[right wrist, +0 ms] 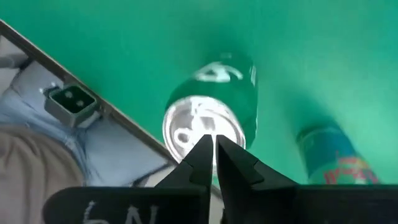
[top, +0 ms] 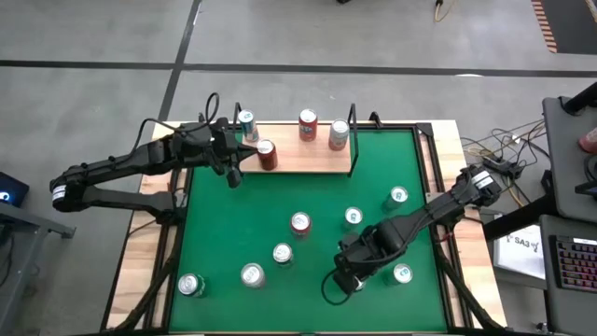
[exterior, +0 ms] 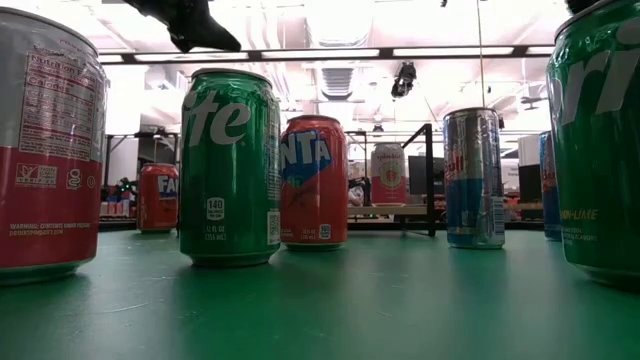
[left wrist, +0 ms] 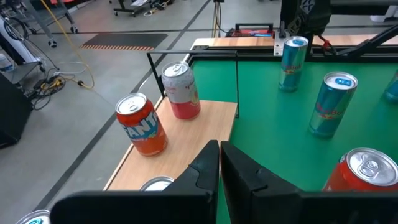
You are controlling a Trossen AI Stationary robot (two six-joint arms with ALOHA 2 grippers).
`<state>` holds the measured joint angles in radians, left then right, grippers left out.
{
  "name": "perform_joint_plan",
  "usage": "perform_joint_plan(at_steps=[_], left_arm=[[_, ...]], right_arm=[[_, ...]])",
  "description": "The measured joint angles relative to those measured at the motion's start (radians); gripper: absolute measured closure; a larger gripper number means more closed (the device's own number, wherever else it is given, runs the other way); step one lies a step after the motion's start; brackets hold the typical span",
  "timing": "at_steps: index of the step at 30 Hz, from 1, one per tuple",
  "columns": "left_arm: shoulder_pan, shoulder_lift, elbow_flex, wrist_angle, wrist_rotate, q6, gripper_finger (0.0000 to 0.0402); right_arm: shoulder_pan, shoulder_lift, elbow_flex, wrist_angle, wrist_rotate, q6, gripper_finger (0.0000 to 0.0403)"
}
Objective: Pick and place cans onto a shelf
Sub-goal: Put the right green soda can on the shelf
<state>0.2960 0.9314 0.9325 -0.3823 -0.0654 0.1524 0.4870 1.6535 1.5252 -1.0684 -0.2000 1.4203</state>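
Left gripper (top: 231,175) closed, empty, upper left of high view, just off shelf (top: 298,159) front edge beside red can (top: 267,154); likely clearing away. Four cans upright on shelf, long axes vertical, tops up. Right gripper (top: 347,278) closed, empty, lower centre-right, above upright green can (right wrist: 214,109); must open before grasp. Others scattered upright on counter (top: 280,201).

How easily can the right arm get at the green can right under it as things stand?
Probably easily: the right end effector hovers directly above the green can with nothing between them, but its fingers are shut and must open first.
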Motion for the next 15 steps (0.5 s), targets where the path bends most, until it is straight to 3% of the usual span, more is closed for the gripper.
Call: perform_joint_plan(at_steps=[5,9,15], left_arm=[[0.0,0.0,0.0,0.014,0.0,0.0,0.0402],[0.0,0.0,0.0,0.021,0.0,0.0,0.0402],[0.0,0.0,0.0,0.028,0.0,0.009,0.0402]], right_arm=[[0.0,-0.003,0.01,0.004,0.074,-0.058,0.039],[0.0,-0.005,0.022,0.008,0.07,-0.082,0.0378],[0.0,-0.005,0.022,0.008,0.069,-0.046,0.0295]])
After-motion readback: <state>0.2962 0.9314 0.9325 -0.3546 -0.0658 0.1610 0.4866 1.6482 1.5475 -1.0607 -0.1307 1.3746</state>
